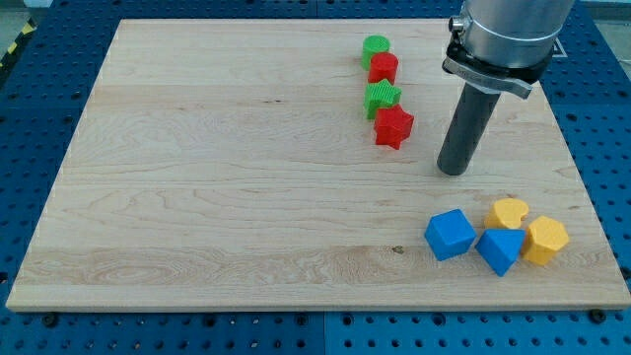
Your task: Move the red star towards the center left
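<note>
you have the red star [393, 127] upper right of centre, touching the green star [382, 97] above it. my tip [453, 171] stands just right of it, apart, grasping nothing.

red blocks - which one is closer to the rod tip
The red star, just to the view's left of my tip. The other red block sits farther up the column, between the two green ones.

The table [227, 187] is pale wood with visible grain and a smooth, matt finish. It rests on a blue perforated metal base [601, 118]. The red star [393, 127] and green star [382, 97] look like matt plastic with fine ridged layers; the blue cube [450, 235] looks the same. The rod above my tip [453, 172] is dark and matt, under a silvery metal collar [505, 35].
</note>
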Controlling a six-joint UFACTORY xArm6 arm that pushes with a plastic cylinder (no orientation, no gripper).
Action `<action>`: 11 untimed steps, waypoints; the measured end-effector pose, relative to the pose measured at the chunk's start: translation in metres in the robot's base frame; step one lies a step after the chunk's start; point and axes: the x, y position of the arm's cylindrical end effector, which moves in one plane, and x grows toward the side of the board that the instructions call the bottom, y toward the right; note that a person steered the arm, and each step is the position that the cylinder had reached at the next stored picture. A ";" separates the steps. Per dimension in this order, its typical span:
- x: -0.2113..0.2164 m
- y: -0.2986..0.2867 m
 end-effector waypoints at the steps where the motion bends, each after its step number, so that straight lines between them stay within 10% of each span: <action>1: -0.023 0.001; 11: -0.061 -0.266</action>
